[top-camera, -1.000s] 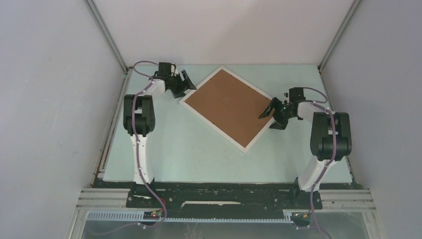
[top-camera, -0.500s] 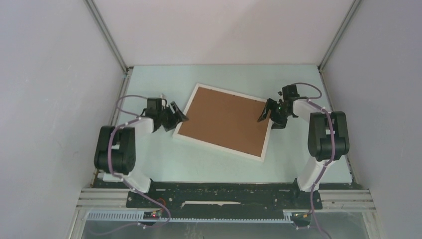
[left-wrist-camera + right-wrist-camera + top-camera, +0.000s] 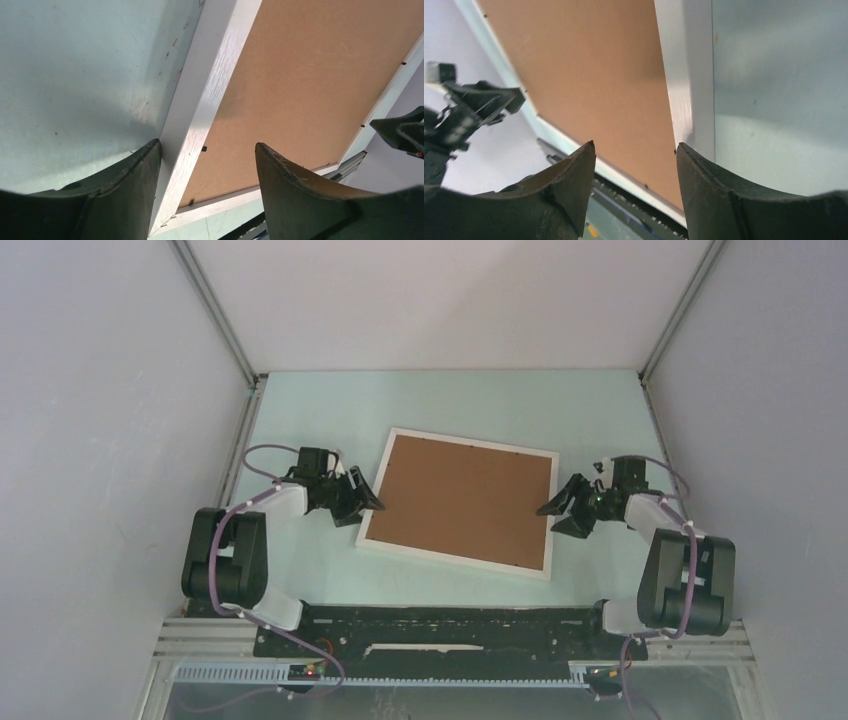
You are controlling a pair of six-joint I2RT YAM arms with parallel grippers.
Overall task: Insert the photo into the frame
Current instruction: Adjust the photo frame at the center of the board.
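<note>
White wood-grained frame (image 3: 200,100), a flat rectangle at centre, matte brown backing board (image 3: 460,498) uppermost; left gripper (image 3: 207,145) and right gripper (image 3: 635,144), jaws parted, at its side rims.

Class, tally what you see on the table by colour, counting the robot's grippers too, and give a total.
White frame: 1
Brown backing board: 1
Black grippers: 2 (left gripper, right gripper)
Total: 4

We keep both arms low and reaching inward, left gripper (image 3: 362,508) and right gripper (image 3: 550,520) facing each other, jaws parted.
</note>
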